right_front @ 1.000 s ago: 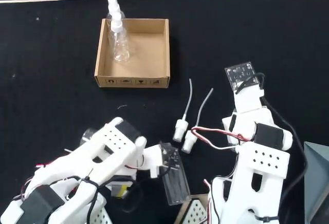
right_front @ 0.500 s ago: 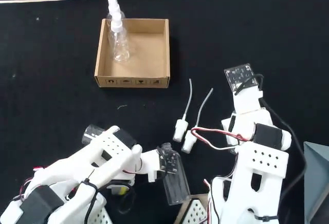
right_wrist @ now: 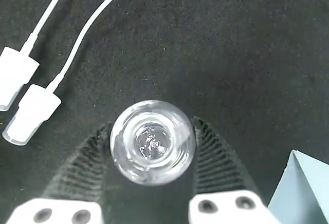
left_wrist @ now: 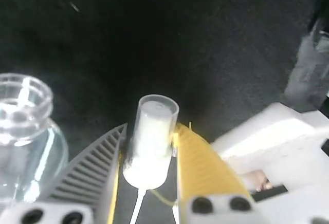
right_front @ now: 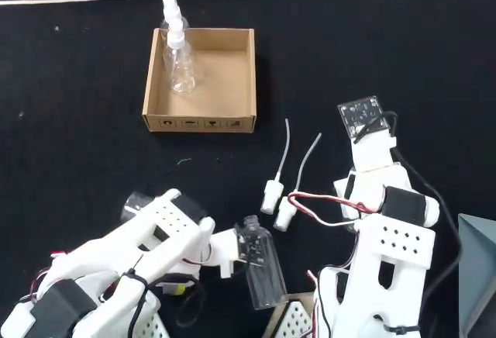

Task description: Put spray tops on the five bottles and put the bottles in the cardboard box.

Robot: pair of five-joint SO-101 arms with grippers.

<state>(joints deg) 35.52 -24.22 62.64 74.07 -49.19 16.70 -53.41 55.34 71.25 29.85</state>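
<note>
Left gripper [left_wrist: 150, 142]: fingers narrowly apart and pressed against a spray top [left_wrist: 154, 121], cap end outward, its thin tube running back between them. An open bottle [left_wrist: 23, 111] is just beside one finger; contact cannot be confirmed.

Right gripper [right_wrist: 152, 127]: fingers clamped on either side of a second bottle [right_wrist: 152, 143], uncapped, seen down its mouth.

Two loose spray tops [right_front: 271, 195] lie side by side on the black table [right_front: 403, 51] between the arms. The cardboard box [right_front: 232, 117] holds two capped bottles [right_front: 182, 63] at its left wall.
</note>
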